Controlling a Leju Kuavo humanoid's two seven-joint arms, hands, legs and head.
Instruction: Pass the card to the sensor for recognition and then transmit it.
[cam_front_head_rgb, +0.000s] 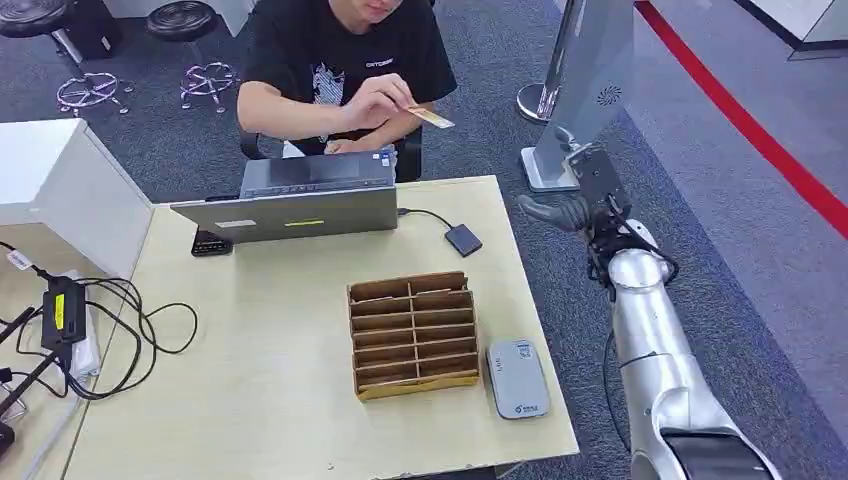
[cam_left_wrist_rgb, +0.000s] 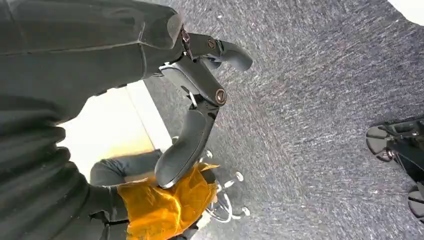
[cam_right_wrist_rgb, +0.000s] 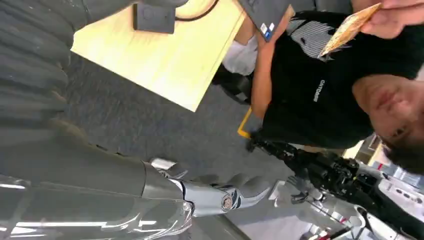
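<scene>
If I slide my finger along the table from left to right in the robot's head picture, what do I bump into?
Black cables → wooden divider box → grey card sensor → the robot's right arm, off the table's edge.

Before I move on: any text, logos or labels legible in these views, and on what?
None can be read for certain.
Black T-shirt: small white chest print, too blurred.
Grey card reader: logo too small.
Laptop: yellow strip and sticker, unreadable.
Card in the person's hand: print unreadable.
</scene>
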